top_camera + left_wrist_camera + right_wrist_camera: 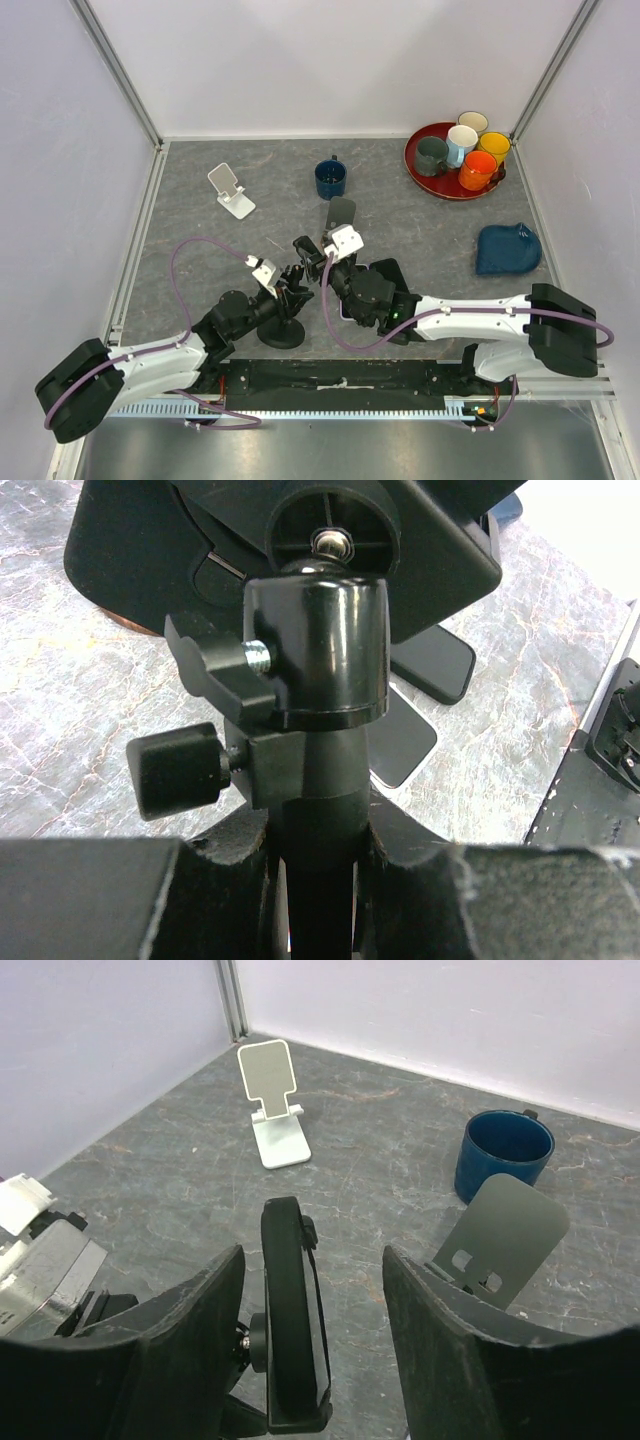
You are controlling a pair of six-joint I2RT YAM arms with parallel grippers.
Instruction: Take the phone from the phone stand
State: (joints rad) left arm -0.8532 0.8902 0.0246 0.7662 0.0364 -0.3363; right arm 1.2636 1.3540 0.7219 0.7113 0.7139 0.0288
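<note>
A black phone stand has a round base (pixel 281 333), an upright pole (pixel 315 780) and a ball head (pixel 320 650) carrying a cradle. The black phone (pixel 322 1320) sits in that cradle, seen edge-on in the right wrist view, with a clip over its top edge. My left gripper (pixel 315 880) is shut on the stand's pole below the ball head; it also shows in the top view (pixel 288 290). My right gripper (pixel 312 1260) is open, one finger on each side of the phone and cradle, not touching them.
A white phone stand (pixel 231 190) stands at the back left. A blue mug (pixel 330 178) and a grey stand (pixel 341 213) are just beyond my right gripper. A red tray (pixel 415 165) with several mugs is back right, a blue pouch (pixel 508 248) right. Flat black slabs (pixel 430 665) lie near the stand.
</note>
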